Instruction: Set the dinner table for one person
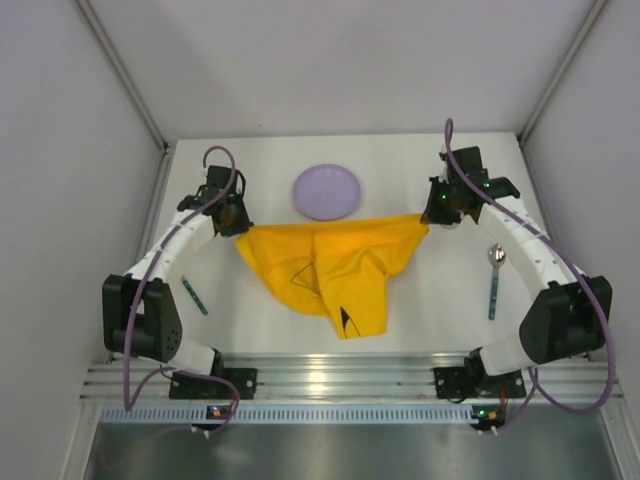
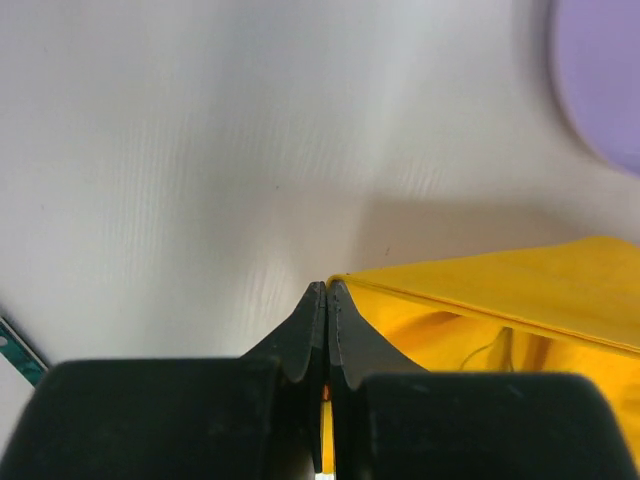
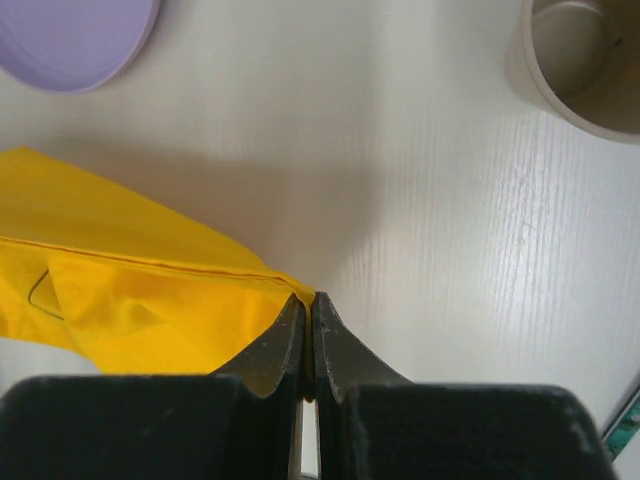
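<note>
The white dinner table [image 1: 430, 300] carries a yellow printed cloth mat [image 1: 330, 268], crumpled and sagging in the middle. My left gripper [image 1: 237, 226] is shut on the mat's far left corner, and in the left wrist view [image 2: 327, 290] yellow cloth [image 2: 500, 300] shows between the jaws. My right gripper [image 1: 426, 218] is shut on the far right corner, also pinched in the right wrist view [image 3: 307, 300], with the cloth [image 3: 130, 290] trailing left. The mat's far edge is stretched between the two grippers. A lilac plate [image 1: 326, 191] lies just behind the mat.
A spoon with a teal handle [image 1: 494, 280] lies to the right of the mat. Another teal-handled utensil [image 1: 194, 296] lies to the left. A beige cup [image 3: 580, 60] stands beyond my right gripper. The plate shows in both wrist views [image 2: 600, 80] [image 3: 75, 40].
</note>
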Available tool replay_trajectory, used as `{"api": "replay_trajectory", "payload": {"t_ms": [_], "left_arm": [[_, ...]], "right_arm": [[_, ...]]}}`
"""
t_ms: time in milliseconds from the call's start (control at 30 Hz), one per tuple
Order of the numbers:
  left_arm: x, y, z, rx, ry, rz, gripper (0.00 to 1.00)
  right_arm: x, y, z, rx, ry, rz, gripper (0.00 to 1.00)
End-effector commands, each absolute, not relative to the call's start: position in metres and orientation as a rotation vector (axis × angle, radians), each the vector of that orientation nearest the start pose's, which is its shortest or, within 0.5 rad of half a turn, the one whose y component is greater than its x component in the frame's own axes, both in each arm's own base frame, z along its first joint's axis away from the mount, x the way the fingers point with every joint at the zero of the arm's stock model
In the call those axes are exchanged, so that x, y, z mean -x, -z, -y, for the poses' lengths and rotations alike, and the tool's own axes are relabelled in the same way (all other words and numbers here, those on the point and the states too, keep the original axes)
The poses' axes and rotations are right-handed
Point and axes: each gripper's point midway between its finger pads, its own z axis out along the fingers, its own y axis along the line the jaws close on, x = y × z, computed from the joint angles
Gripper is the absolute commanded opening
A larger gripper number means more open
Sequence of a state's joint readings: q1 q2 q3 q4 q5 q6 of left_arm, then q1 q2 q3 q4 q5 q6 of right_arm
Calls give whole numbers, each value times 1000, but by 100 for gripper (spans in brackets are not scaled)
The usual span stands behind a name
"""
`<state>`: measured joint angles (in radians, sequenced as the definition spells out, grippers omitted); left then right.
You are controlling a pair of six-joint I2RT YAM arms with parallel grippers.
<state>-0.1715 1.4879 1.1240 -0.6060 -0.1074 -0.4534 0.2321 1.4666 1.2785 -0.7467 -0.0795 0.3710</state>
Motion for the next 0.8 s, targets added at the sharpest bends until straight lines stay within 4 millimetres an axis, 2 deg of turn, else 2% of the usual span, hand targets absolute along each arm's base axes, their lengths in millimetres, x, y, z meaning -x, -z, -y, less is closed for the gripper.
{"api": "replay_trajectory", "payload": {"t_ms": [0,100,233,267,333,367,400,433,467,500,567,600,767], "left_arm": [[-360,-161,49,331,53,-2439,0],[-360,-213,65,267,159,-2322,0],[-340,-258,74,209,221,-2238,0],[-331,-277,74,209,243,-2194,0],[-312,-290,73,214,265,-2186,0],[-303,-298,77,208,309,-2171,0],[-288,-316,77,201,345,-2116,0],[-279,-325,77,197,370,-2089,0],[-269,-331,76,205,381,-2071,0],[-253,-348,79,178,435,-2018,0],[-236,-359,76,175,448,-1994,0],[-227,-378,75,166,460,-1949,0],[-205,-421,69,135,452,-1907,0]], "right_arm": [[-329,-203,-94,-137,-257,-2476,0],[-318,-244,-94,-87,-283,-2373,0],[-292,-295,-90,-69,-315,-2237,0],[-280,-317,-87,-66,-332,-2177,0],[-267,-341,-81,-65,-329,-2109,0],[-255,-359,-74,-74,-324,-2045,0],[-246,-377,-70,-76,-324,-1990,0],[-238,-388,-64,-84,-312,-1951,0],[-221,-405,-59,-87,-320,-1885,0],[-210,-417,-54,-91,-316,-1848,0],[-189,-433,-44,-103,-307,-1789,0],[-177,-439,-40,-105,-301,-1779,0],[-148,-453,-27,-103,-270,-1746,0]]}}
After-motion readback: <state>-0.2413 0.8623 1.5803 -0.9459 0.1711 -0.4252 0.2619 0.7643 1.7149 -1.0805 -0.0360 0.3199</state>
